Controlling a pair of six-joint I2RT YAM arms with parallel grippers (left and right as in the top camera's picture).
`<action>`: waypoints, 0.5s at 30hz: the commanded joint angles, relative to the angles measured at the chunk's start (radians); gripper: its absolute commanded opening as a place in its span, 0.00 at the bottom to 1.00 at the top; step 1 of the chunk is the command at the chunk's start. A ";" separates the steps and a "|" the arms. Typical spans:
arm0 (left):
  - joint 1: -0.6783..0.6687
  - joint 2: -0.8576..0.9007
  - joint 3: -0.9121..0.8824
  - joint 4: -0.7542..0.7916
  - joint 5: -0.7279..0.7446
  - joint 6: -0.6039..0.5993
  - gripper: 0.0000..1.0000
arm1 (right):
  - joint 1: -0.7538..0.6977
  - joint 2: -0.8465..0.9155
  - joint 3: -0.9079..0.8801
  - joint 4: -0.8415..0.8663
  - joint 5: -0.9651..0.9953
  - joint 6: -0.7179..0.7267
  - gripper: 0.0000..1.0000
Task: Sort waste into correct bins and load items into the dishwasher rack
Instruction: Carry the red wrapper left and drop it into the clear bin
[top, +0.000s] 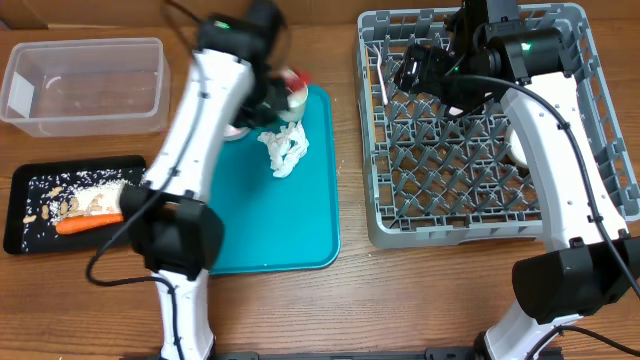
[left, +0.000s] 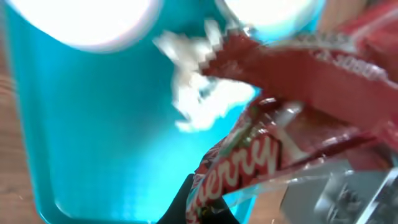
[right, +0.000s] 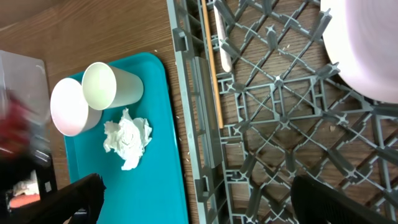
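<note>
Left wrist view: the left tool (left: 208, 202), closed, pinches the red wrapper (left: 298, 106) above the teal tray (left: 93, 137); the right tool (top: 415, 72) stands wide open over the grey rack (top: 470, 175).

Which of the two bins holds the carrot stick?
The shallow black tray: the orange carrot stick lies inside it. The deeper clear tub holds no carrot.

Robot lab: two arms (top: 195, 120), a dishwasher rack (top: 372, 150), wooden table (top: 400, 300).
</note>
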 joint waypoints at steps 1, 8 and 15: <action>0.159 0.005 0.068 0.064 -0.009 0.020 0.04 | -0.001 -0.001 -0.005 0.006 0.004 0.005 1.00; 0.388 0.024 0.058 0.288 -0.007 0.016 0.04 | -0.001 -0.001 -0.005 0.006 0.004 0.005 1.00; 0.520 0.064 0.055 0.429 -0.056 0.019 0.13 | -0.001 -0.001 -0.005 0.006 0.004 0.005 1.00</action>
